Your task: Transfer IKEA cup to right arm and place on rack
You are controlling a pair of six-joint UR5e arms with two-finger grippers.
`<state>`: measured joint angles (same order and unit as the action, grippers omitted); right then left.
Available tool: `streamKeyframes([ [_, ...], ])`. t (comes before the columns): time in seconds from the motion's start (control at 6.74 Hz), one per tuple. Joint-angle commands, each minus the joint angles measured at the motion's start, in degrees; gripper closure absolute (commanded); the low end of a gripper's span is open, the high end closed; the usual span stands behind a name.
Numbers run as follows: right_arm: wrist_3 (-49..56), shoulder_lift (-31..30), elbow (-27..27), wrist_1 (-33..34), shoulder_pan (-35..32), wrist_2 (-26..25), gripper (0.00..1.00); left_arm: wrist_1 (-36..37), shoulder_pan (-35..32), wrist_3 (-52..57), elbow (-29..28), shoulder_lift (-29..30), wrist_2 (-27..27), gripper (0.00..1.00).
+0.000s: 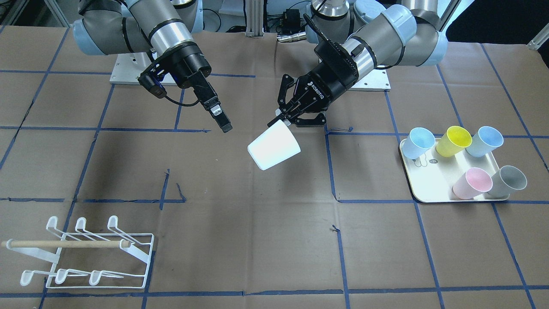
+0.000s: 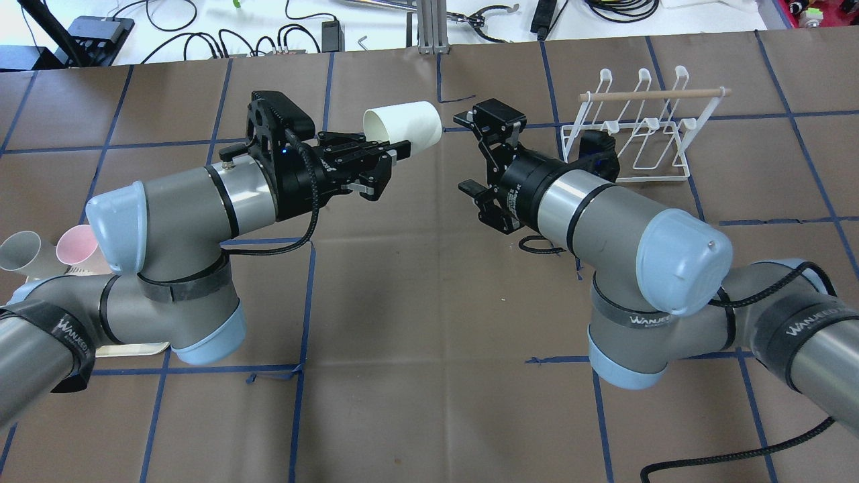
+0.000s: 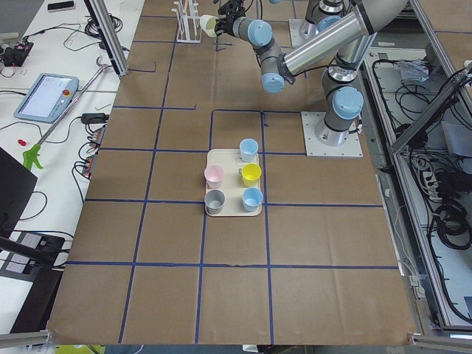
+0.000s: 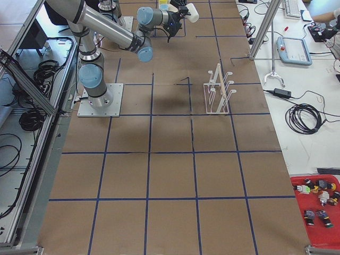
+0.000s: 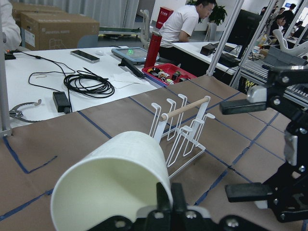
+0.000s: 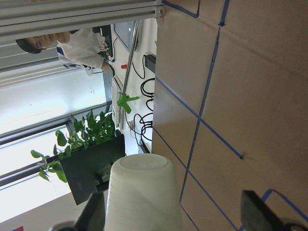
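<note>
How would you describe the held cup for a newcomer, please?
Look above the middle of the table. There the left gripper holds a cup by its rim, tilted in mid-air. It alone is white and off the tray, where the other cups stand.

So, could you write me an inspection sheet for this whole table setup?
Surface: brown paper tabletop with blue tape grid.
Job's things: white plastic cup held in the air; low white wire rack with wooden dowel, nothing hung on it.
Clutter: cream tray carrying five pastel cups.
Pincers: left pincer shut on the cup's rim; right pincer open, facing the cup's base, apart.
Cables: ribbed black hose on left arm; thin black cable on right arm.
Surroundings: person at a desk; red bin of small parts.
</note>
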<state>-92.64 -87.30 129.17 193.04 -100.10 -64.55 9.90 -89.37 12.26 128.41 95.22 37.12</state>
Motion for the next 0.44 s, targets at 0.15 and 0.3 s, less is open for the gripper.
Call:
streamKeyframes([
  [0.15, -0.61, 1.25, -2.51, -0.65, -1.5, -0.31, 0.0, 8.47, -1.16, -4.79, 0.44, 2.87, -0.47, 1.0],
  [0.3, -0.61, 2.38, -4.0, -0.65, -1.5, -0.31, 0.0, 8.55, -1.24, -4.87, 0.52, 2.78, -0.56, 1.0],
])
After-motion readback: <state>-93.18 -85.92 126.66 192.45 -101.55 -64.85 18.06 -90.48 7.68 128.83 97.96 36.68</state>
